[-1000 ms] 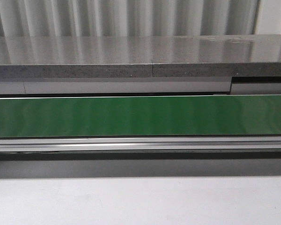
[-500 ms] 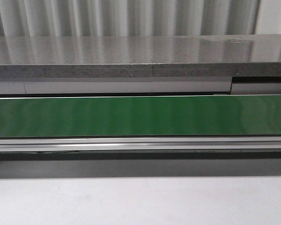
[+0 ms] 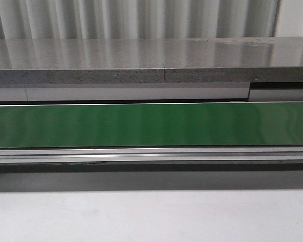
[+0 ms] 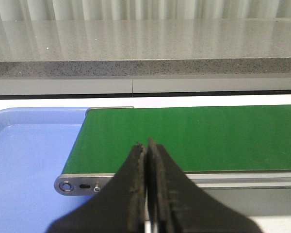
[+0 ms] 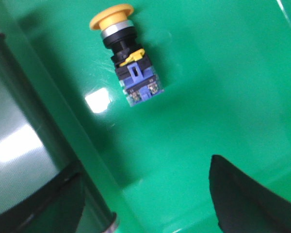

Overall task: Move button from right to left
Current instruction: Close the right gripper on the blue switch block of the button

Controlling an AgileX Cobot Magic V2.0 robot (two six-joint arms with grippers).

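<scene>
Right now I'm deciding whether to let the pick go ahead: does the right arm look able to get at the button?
Probably yes. The button lies on its side on the green surface, nothing on or against it, and the right gripper hangs open above with no obstacle between them.

We see an industrial workcell or factory-style test bench. A long green conveyor belt (image 3: 151, 124) runs across the scene in a metal frame (image 3: 151, 154), with a speckled grey stone-like ledge (image 3: 141, 63) behind it and corrugated metal wall panelling (image 3: 136, 19) beyond. At the belt's end sits a blue plastic tray (image 4: 29, 160), and an industrial push-button switch (image 5: 126, 60) lies in a green bin (image 5: 194, 97).
</scene>
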